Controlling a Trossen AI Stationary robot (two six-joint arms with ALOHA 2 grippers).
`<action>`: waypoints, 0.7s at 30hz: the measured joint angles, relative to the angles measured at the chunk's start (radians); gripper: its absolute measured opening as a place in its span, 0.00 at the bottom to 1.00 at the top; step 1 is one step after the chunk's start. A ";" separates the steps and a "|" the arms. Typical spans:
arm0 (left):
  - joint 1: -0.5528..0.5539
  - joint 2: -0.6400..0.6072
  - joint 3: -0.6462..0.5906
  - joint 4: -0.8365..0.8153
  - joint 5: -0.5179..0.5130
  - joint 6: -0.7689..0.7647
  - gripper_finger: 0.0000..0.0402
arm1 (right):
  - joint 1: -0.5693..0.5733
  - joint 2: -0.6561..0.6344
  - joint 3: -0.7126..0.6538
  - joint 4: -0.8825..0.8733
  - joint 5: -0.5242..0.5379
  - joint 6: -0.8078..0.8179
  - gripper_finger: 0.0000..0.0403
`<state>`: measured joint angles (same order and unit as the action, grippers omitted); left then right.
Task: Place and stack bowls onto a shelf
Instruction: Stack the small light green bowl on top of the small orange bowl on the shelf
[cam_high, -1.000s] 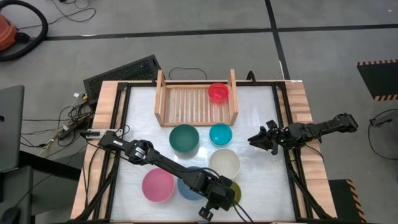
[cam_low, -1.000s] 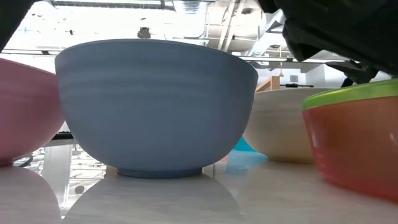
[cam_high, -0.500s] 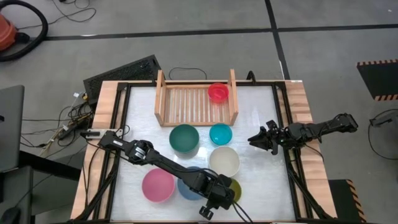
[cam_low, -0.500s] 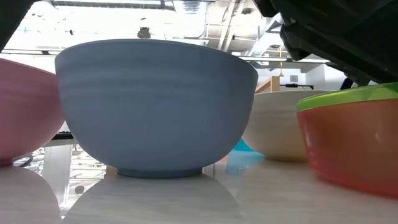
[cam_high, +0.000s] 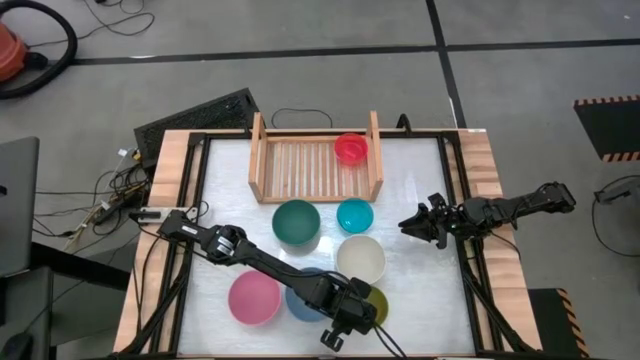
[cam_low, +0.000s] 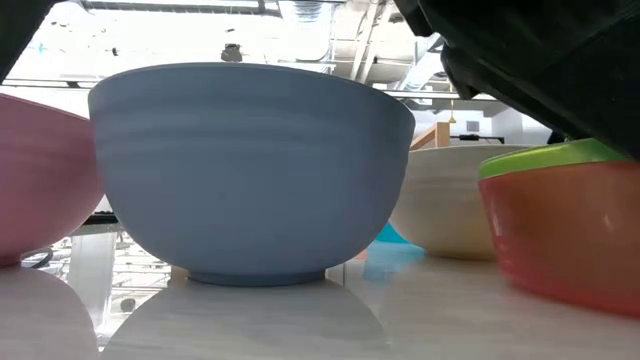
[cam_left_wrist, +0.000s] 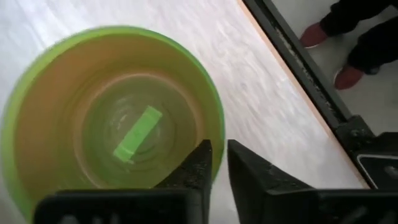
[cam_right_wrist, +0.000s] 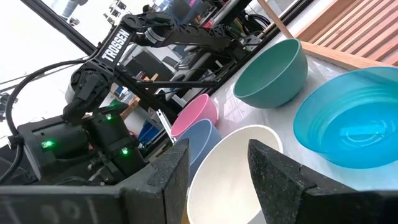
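The olive-green bowl (cam_left_wrist: 112, 118) sits nested in the red-orange bowl (cam_low: 560, 240) near the table's near edge; its green rim (cam_low: 540, 158) shows above the orange wall. My left gripper (cam_left_wrist: 219, 146) is above that rim, nearly shut. Pink (cam_high: 254, 298), blue (cam_high: 300, 298), cream-white (cam_high: 361, 262), teal (cam_high: 296, 222) and small cyan (cam_high: 355, 215) bowls stand on their bases on the table. The wooden shelf (cam_high: 300, 165) stands at the far side with a magenta bowl (cam_high: 351, 149) on its slats at the right end. My right gripper (cam_high: 412, 226) hovers open, right of the cyan bowl. My left gripper straddles the olive-green bowl's rim (cam_left_wrist: 214, 124) on the side toward the table's near left, one finger (cam_left_wrist: 198, 163) inside the bowl and one (cam_left_wrist: 249, 171) outside. The fingers come from above, pointing down. The nested bowls rest on the table.
The black table frame (cam_left_wrist: 311, 87) runs close past the green bowl, and a person's red shoes (cam_left_wrist: 317, 34) stand on the floor beyond it. The blue bowl (cam_low: 250, 170) stands right beside the nested pair. Bare tabletop (cam_high: 420, 290) lies right of the cream-white bowl.
In the low view my left arm has come down a little over the green-rimmed bowl, and the nested pair has shifted slightly toward the blue bowl. My right arm has kept still.
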<state>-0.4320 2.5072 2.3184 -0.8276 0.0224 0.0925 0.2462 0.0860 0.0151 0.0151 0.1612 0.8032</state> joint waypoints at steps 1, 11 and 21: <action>0.000 0.000 0.000 -0.002 0.011 0.000 0.10 | 0.000 0.000 0.000 0.000 0.000 0.000 0.47; 0.000 0.010 0.000 0.001 0.016 -0.001 0.00 | 0.000 0.000 0.000 0.000 0.000 0.000 0.47; 0.001 -0.015 0.037 -0.059 -0.012 -0.094 0.00 | 0.000 0.000 0.000 0.000 0.001 0.002 0.47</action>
<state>-0.4313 2.4925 2.3550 -0.8866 0.0108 -0.0015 0.2464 0.0856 0.0151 0.0151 0.1619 0.8047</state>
